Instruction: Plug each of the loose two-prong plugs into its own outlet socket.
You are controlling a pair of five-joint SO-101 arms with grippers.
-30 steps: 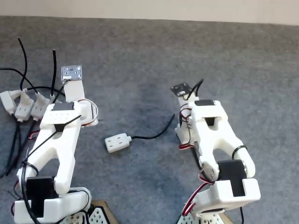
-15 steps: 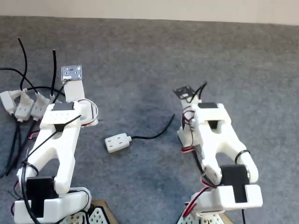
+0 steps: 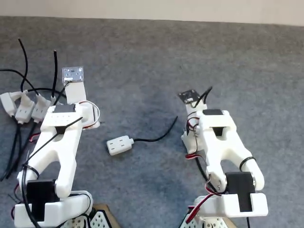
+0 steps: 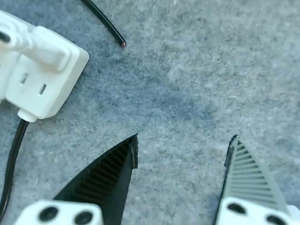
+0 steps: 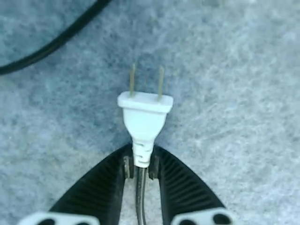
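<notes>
At the right hand (image 5: 139, 161), a pinched white two-prong plug (image 5: 144, 112)

You have two white plastic arms, one on either side of the white socket block (image 3: 118, 145). The left arm (image 3: 59, 142) carries black motor blocks and a thin black cable. The right arm (image 3: 221, 142) trails red and black wires. The left gripper (image 4: 184, 140) pairs a black ribbed finger (image 4: 105, 178) with a grey one (image 4: 248, 173). The right gripper (image 5: 139, 159) has black ribbed fingers (image 5: 101, 183).

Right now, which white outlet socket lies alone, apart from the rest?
The white outlet socket with the black cord, lying between the two arms. The other white sockets sit bunched together beside the left arm.
</notes>
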